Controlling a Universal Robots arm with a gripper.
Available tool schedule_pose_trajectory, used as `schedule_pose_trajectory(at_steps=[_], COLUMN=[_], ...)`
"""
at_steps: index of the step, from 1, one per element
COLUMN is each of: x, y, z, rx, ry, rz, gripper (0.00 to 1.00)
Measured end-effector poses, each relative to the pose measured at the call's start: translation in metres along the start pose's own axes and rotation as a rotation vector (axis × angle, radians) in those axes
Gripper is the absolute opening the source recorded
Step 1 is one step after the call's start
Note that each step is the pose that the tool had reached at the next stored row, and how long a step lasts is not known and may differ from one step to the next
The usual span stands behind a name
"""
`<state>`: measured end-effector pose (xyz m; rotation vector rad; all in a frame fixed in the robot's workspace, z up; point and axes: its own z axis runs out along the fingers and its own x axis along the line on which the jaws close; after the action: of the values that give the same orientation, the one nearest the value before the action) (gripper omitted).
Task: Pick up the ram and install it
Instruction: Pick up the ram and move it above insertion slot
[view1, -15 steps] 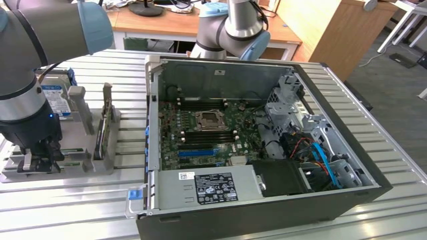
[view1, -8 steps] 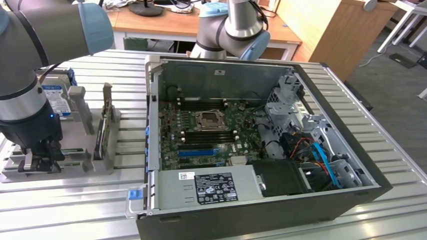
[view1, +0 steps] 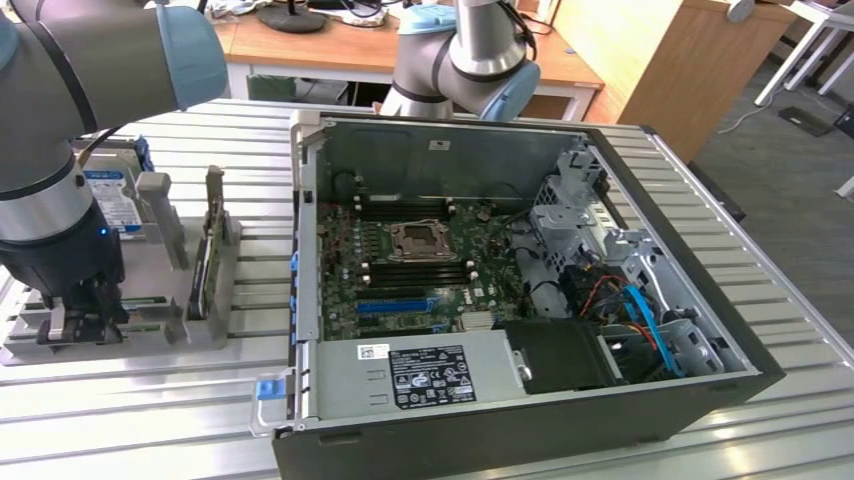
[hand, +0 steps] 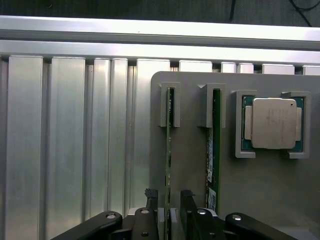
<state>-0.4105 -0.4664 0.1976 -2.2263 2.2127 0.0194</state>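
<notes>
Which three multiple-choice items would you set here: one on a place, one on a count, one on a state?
1. Where does the silver processor lie? A in the computer case; B in the grey tray; C on the wooden desk.
2. How many ram sticks stand in the tray? A two; B one; C four.
3. How do the gripper's jaws stand? A shut on the processor; B shut on nothing; C apart, astride one ram stick.
Answers: B, it sits in a tray pocket. A, two green edges stand in slots. C, a finger stands on each side of the stick.
</notes>
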Motion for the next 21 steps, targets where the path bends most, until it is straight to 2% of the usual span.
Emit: schedule_pose_trajectory(at_steps=[1, 2, 21], x=[0.0, 0.0, 0.0], y=[0.0, 0.0, 0.0], z=[0.0, 0.0, -0.0016], rx=[0.0, 0.0, 0.0], ry=[0.0, 0.0, 0.0], rz=[0.0, 0.0, 0.0], gripper=[0.34, 0.27, 0.27])
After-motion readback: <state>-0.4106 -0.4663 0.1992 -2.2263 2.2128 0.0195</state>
